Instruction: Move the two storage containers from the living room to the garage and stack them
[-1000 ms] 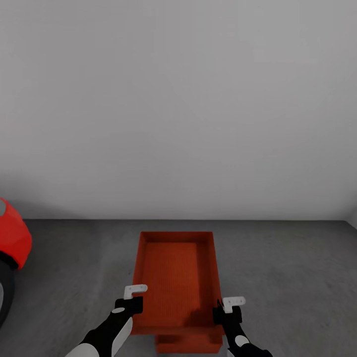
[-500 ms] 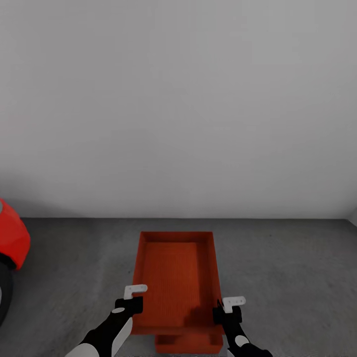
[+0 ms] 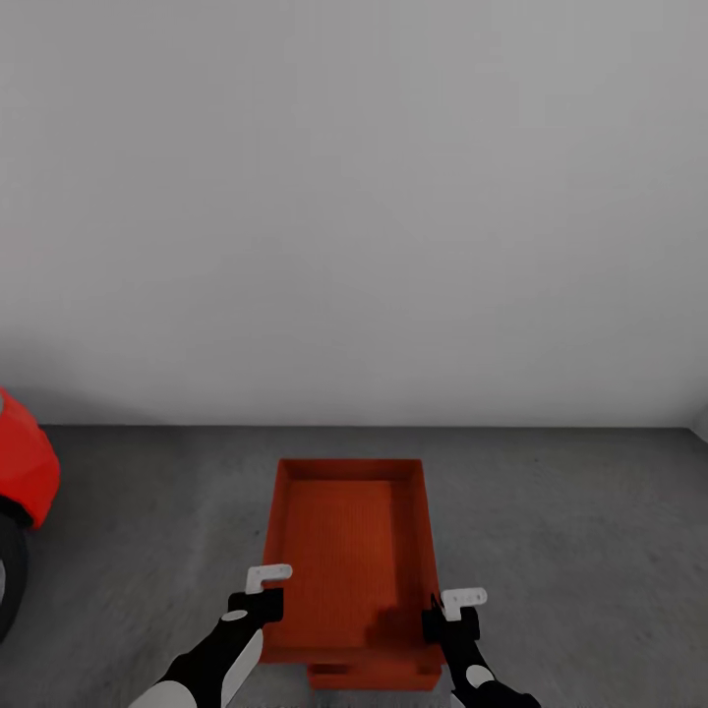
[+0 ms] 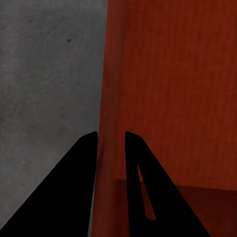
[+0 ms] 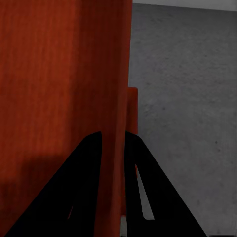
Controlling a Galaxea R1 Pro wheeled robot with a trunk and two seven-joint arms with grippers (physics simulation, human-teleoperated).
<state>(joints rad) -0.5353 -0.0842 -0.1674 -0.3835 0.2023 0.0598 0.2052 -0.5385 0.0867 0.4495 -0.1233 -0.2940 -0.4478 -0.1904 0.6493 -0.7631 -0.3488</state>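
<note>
I hold the upper box (image 3: 346, 551) above the grey floor (image 3: 551, 531), in front of the wall (image 3: 354, 197). My left claw (image 3: 264, 590) pinches its left wall, my right claw (image 3: 450, 612) its right wall. The lower box (image 3: 374, 677) is under its near end. A red car (image 3: 25, 472) is far left.

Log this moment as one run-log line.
place: garage | left tool: shut on upper container wall | right tool: same | lower container: on floor, beneath

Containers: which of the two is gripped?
The upper container: left gripper and right gripper pinch its side walls. The lower container peeks out beneath its near end.
</note>
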